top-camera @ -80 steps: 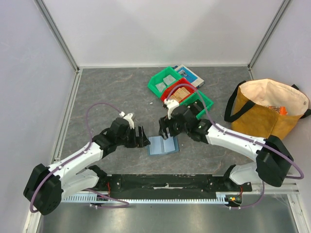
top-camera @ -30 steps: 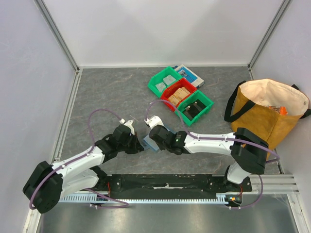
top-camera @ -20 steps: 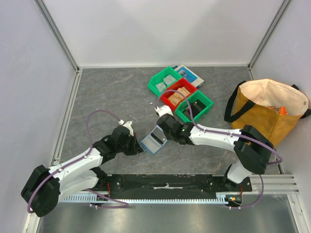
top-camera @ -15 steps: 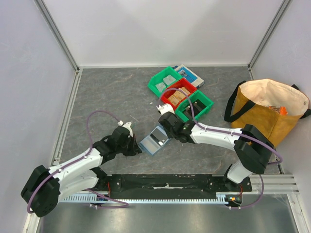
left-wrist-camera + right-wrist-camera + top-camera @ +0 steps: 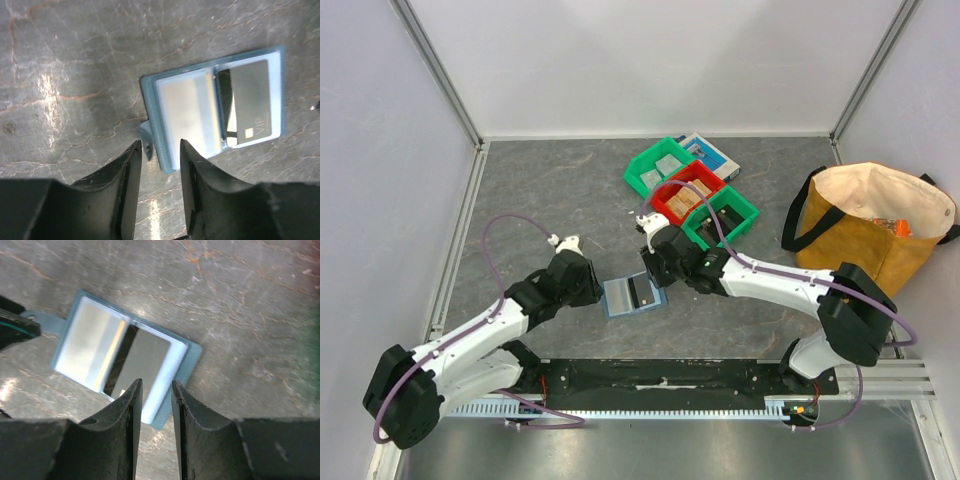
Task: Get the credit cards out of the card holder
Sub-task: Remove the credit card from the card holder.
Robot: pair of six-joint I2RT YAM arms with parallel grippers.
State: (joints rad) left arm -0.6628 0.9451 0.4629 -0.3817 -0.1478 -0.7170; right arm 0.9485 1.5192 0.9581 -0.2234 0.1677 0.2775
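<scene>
The slate-blue card holder [image 5: 629, 296] lies open and flat on the table between both arms. In the left wrist view the card holder [image 5: 160, 150] shows a pale credit card [image 5: 186, 112] in its left half and a dark grey credit card [image 5: 251, 102] in its right half. My left gripper [image 5: 159, 145] is open just short of the holder's left edge and small tab [image 5: 146, 137], with nothing between its fingers. The right gripper [image 5: 155, 385] hovers open over the holder's [image 5: 190, 365] right edge, holding nothing. From above, the left gripper [image 5: 595, 290] and right gripper [image 5: 655, 272] flank the holder.
Two green bins [image 5: 658, 168] [image 5: 722, 220] and a red bin [image 5: 688, 193] stand in a diagonal row behind the holder, with a blue-and-white flat box [image 5: 712, 153] behind them. A tan bag [image 5: 868, 230] with black handles sits at the right.
The holder was held up and tilted between both grippers; now it lies open flat on the table. The left gripper is opening again and has let go of it, and the right gripper's jaws have narrowed.
</scene>
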